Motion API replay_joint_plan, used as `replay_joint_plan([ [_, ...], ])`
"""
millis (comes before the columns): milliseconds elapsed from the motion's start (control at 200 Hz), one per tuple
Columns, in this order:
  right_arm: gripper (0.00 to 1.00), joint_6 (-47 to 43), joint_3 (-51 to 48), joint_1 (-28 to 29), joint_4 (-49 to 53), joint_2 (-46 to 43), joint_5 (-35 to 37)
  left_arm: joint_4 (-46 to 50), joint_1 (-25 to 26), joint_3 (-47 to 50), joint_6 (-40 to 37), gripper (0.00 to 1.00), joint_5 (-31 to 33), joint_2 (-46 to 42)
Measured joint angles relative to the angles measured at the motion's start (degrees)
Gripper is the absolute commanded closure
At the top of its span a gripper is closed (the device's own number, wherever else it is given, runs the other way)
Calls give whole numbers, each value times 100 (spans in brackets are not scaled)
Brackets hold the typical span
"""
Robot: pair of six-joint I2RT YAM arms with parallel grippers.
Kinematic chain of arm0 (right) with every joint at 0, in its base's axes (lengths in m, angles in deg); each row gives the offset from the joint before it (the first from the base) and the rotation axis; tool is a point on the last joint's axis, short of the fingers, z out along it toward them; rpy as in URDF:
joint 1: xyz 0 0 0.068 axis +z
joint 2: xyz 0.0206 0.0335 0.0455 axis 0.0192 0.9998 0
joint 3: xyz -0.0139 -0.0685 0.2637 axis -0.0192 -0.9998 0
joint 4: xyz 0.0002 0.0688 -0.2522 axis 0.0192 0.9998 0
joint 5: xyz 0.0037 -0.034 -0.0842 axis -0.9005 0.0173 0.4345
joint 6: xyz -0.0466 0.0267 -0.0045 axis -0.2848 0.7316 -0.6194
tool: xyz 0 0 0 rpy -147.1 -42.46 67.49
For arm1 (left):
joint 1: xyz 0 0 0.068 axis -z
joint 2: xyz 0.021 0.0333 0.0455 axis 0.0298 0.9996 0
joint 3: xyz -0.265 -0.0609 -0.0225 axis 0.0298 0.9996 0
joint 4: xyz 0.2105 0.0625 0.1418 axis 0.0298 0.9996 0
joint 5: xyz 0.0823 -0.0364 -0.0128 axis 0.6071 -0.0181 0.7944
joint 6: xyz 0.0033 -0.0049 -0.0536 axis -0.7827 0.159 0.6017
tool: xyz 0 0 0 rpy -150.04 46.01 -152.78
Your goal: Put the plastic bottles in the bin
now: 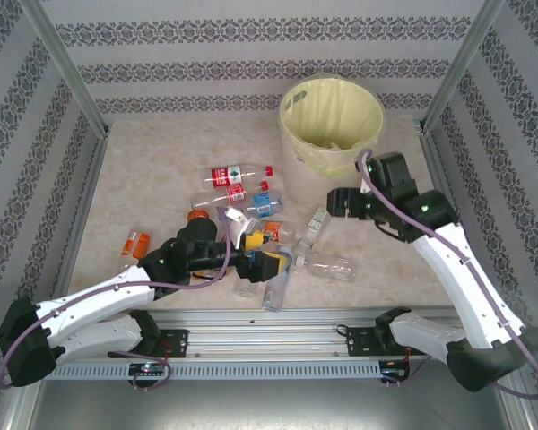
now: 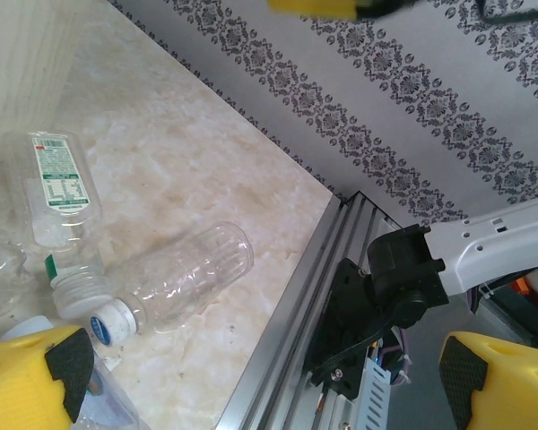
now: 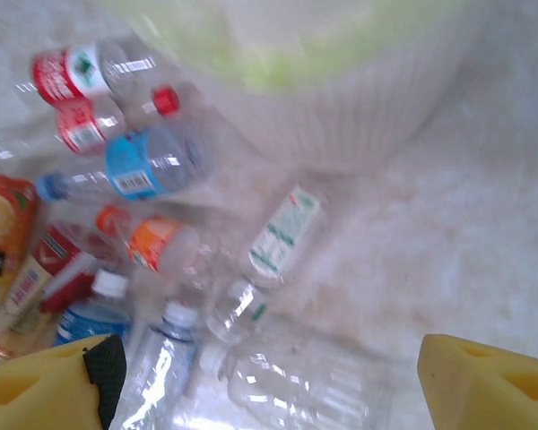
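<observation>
Careful: both grippers hang over the same heap. Your left gripper (image 2: 262, 363) is spread wide and empty, high over the bottles (image 1: 236, 175) near the table's (image 1: 152, 170) middle. Your right gripper (image 3: 267, 372) is also spread, with nothing between its fingers, just beside the bin's (image 1: 296, 166) near wall. The bin stands at the far edge, right of middle. The bottles lie on their sides in a touching cluster in the middle, running toward the near edge.

They look round and slick, so I expect an off-centre pinch would squirt one out and scatter its neighbours. A clear bottle (image 2: 188, 273) near the rail (image 2: 291, 331) could roll off the near edge. Reach in with both grippers at once and they may collide. Swing the right one carelessly and it may shove or tip the bin.
</observation>
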State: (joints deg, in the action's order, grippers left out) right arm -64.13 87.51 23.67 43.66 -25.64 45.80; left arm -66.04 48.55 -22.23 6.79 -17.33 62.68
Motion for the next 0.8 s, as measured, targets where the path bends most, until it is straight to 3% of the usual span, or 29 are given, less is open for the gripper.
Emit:
replay_joint_plan([
  [200,11,634,-1198,195,-476,-273,-44,-157,0,0,72,0,-98,162],
  [510,5,221,-1899,800,-866,153,-363,-238,0,48,107,0,-140,111],
  [799,2,9,-2280,929,-938,367,-358,-275,0,151,109,0,13,-474],
])
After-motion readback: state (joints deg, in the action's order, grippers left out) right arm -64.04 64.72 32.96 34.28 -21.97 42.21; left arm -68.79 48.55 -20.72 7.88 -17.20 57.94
